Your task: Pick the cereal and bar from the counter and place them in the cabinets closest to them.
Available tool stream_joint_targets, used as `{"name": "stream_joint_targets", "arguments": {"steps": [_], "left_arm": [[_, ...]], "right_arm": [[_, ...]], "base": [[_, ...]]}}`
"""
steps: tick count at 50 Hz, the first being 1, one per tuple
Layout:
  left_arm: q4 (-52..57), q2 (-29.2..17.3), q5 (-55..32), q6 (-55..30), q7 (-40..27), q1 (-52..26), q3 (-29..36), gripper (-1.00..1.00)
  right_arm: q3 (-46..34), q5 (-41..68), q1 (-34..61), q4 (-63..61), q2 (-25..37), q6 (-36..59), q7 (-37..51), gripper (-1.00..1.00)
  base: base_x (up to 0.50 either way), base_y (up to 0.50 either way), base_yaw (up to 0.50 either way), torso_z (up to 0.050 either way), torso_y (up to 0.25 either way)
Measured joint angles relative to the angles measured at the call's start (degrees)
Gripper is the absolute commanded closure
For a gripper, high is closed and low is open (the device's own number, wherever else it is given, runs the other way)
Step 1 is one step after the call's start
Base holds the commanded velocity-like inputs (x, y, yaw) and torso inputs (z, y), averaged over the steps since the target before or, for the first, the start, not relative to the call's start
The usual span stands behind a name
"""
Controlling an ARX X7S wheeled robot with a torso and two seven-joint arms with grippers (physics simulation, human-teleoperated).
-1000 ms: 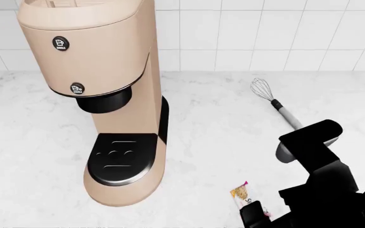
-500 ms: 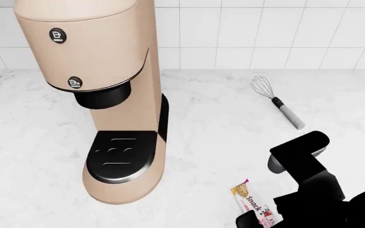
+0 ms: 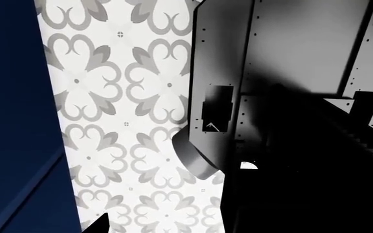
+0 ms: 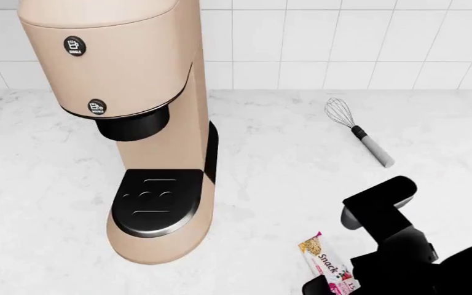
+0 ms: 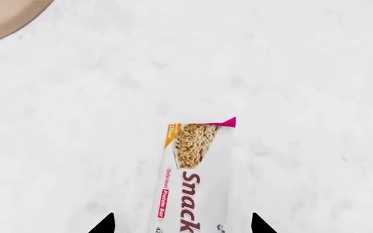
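White marble counter (image 4: 285,184), bar (image 5: 190,179) lying flat, lengthwise toward tiled wall (image 4: 343,43)

small wrapped snack bar (image 5: 191,184): was white with magenta lettering, golden-brown end
broad marble-look counter (image 4: 285,178): was white, grey-veined
tall coffee machine (image 4: 142,110): was beige, black tray
patterned floor (image 3: 122,121): was white, grey floral motifs
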Motion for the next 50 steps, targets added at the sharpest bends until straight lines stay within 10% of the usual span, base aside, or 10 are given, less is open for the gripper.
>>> {"name": "stream_joint_targets", "arguments": {"steps": [31,32,50], "left_arm": [[0.00,0.01,-0.02,0.28,0.06,0.04,-0.08,-1.00],[0.00,0.01,-0.01,0.29,0.07,0.04,-0.08,-1.00],[0.00,0.01,0.04,0.59,-0.11,0.08,0.05,-1.00]], "right_arm": [[0.48,-2.85,-1.32,-0.14,-0.70,-0.31,-0.63,-1.00],[0.51,-2.93,-1.38,-0.20,-0.69,-0.36,-0.66,1.00],[0.92,-5.84,-2.39,-1.26,-0.74,-1.08,-1.69,1.00]], "base": [[0.00,0.00,0.00,0.000,0.000],[0.00,0.00,0.00,0.000,0.000],[0.00,0.00,0.00,-0.001,0.000]]}}
